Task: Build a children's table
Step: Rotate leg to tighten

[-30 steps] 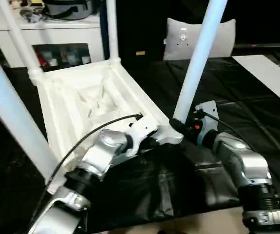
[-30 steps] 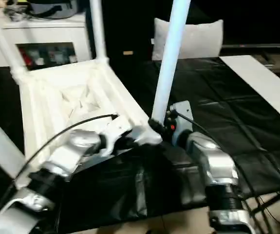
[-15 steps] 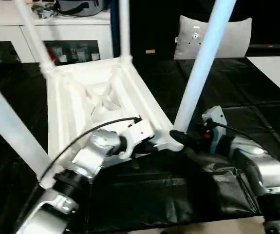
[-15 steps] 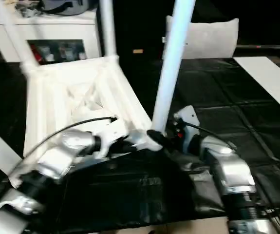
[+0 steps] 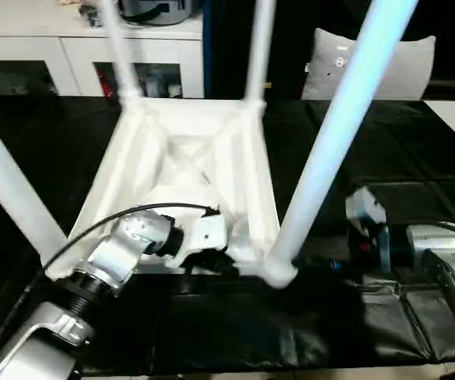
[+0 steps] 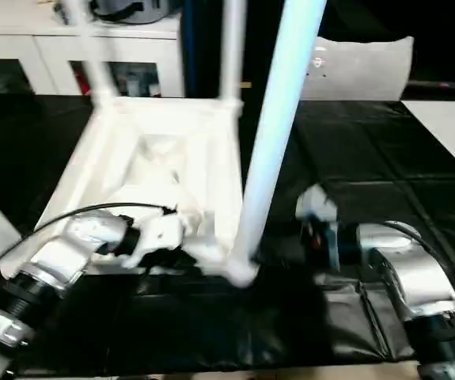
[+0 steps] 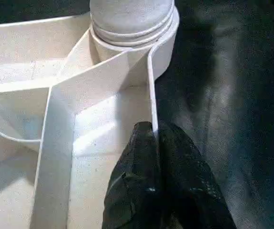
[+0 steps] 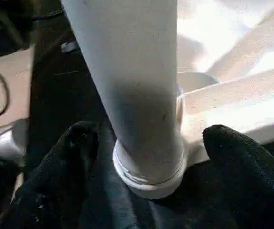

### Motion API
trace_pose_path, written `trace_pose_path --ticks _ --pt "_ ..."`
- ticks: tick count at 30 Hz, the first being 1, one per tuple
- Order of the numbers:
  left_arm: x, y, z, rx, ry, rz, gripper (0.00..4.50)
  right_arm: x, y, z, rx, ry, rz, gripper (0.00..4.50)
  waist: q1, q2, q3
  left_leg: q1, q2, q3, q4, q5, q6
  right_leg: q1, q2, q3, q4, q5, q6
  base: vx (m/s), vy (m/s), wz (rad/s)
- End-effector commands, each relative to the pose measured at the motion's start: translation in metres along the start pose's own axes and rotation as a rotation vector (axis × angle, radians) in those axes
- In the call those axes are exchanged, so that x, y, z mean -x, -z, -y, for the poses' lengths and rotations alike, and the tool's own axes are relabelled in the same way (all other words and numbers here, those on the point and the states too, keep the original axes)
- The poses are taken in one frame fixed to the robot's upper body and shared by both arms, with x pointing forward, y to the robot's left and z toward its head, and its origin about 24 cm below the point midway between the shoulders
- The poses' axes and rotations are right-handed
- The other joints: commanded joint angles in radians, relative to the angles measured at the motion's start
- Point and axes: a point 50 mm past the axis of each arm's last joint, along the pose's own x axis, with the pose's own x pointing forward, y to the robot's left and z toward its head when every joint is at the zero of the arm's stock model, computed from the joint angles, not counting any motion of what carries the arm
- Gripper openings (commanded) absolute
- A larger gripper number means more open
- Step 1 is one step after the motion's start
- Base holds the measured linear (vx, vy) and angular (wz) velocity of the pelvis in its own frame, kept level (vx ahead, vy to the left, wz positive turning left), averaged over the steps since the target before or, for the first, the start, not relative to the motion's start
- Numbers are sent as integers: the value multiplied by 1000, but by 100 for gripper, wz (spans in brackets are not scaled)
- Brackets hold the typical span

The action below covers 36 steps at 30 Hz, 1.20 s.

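The children's table lies upside down on black cloth, its ribbed white tabletop (image 5: pixel 187 158) facing up. Legs stand in its corner sockets: the near right leg (image 5: pixel 338 134), the near left leg (image 5: pixel 5 190) and two far legs (image 5: pixel 116 47) (image 5: pixel 259 47). My left gripper (image 7: pixel 153 138) is shut on the thin rim wall (image 7: pixel 152 86) of the tabletop's near edge, close to the near right socket (image 7: pixel 132 28). My right gripper (image 8: pixel 151 143) is open, one black finger (image 8: pixel 237 148) on each side of the near right leg's base (image 8: pixel 141 109).
A white cabinet (image 5: pixel 53 55) with glass doors stands at the back left. A pale cushion (image 5: pixel 417 63) leans at the back right. Black cloth (image 5: pixel 369 158) covers the work surface, and a white board (image 6: pixel 449 127) lies at the right edge.
The camera has shifted. My right gripper has opened off the near right leg's base and drawn back a little to the right. My left gripper stays pinched on the rim.
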Motion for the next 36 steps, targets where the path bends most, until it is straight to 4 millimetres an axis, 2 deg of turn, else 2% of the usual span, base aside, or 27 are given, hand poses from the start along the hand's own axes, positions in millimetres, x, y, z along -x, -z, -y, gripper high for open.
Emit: trace_pose_path --ticks 1,4,7,10,13,19,22,24,25,27,28,29,30,31,32,34,36 --pt "-8 -11 3 -80 98 -4 0 -4 -5 -2 24 -45 15 349 -5 -8 -62 4 33 -1 -71 -202 58 56 -62 55 -67 -348 -161 0 0 0" --pt "-9 -11 2 -86 102 -2 0 -4 -4 -3 16 -61 16 307 -4 -8 -63 4 34 -1 -71 -202 55 57 -62 56 -67 -348 -159 0 0 0" --pt "-11 -13 0 -100 103 0 0 -9 -3 -2 0 -86 23 293 -4 -8 -64 1 32 -1 -70 -195 56 59 -62 55 -67 -343 -159 0 0 0" --pt "-12 -13 -1 -101 105 2 0 -11 -1 -2 -17 -102 28 259 -3 -10 -64 2 31 -1 -68 -192 57 58 -62 54 -68 -355 -152 0 0 0" --pt "-10 -12 0 -99 105 0 0 -12 -1 -3 -30 -111 33 225 -3 -9 -65 0 33 -2 -69 -180 57 59 -61 55 -63 -328 -159 0 0 0" --pt "-9 -10 -4 -25 37 29 0 -18 -4 -9 -86 -121 107 205 -2 -10 -64 0 32 0 -69 -171 57 60 -61 55 -65 -336 -155 0 0 0" --pt "-12 -13 -7 45 -21 55 0 -26 -7 -6 -124 -28 144 204 -6 -9 -60 -1 30 -1 -71 -190 47 58 -62 53 -71 -393 -136 0 0 0" --pt "-17 -15 -9 96 -75 65 0 -33 -6 2 -146 99 150 204 -13 -10 -56 4 22 -3 -71 -222 30 54 -63 45 -88 -507 -94 0 0 0" --pt "-17 -15 -9 100 -79 66 0 -33 -6 3 -147 106 151 204 -16 -10 -55 6 22 -3 -70 -229 24 51 -63 45 -91 -528 -85 0 0 0" --pt "-26 -19 -11 163 -150 91 0 -42 -8 12 -190 247 175 204 -27 -12 -53 3 17 -6 -70 -245 13 52 -61 36 -99 -579 -58 0 0 0" --pt "-31 -22 -13 190 -181 104 0 -46 -10 16 -218 310 187 203 -39 -14 -51 -1 14 -8 -69 -252 6 52 -59 30 -106 -606 -38 0 0 0" --pt "-33 -23 -13 207 -199 110 0 -48 -10 18 -232 343 191 203 -52 -12 -52 -4 12 -12 -68 -270 0 55 -59 22 -108 -629 -22 0 0 0" --pt "-37 -26 -15 237 -230 123 0 -51 -11 21 -253 400 196 203 -60 -13 -51 -6 10 -14 -66 -281 1 55 -58 18 -113 -641 -13 0 0 0" --pt "-42 -30 -18 270 -260 144 0 -54 -12 24 -277 455 202 202 -76 -12 -50 -6 8 -15 -63 -298 0 52 -57 14 -119 -651 -3 0 0 0" --pt "-48 -37 -22 313 -309 179 0 -59 -13 27 -304 526 203 202 -89 -17 -52 -5 5 -15 -58 -304 7 51 -56 9 -124 -655 3 0 0 0" --pt "-54 -43 -26 351 -361 206 0 -63 -14 32 -321 614 199 202 -98 -13 -56 -11 4 -17 -59 -292 17 55 -57 6 -124 -632 2 0 0 0" --pt "-61 -50 -31 377 -430 215 0 -69 -15 34 -333 684 207 201 -106 -14 -55 -3 -1 -12 -56 -289 38 48 -54 5 -132 -624 -1 0 0 0"
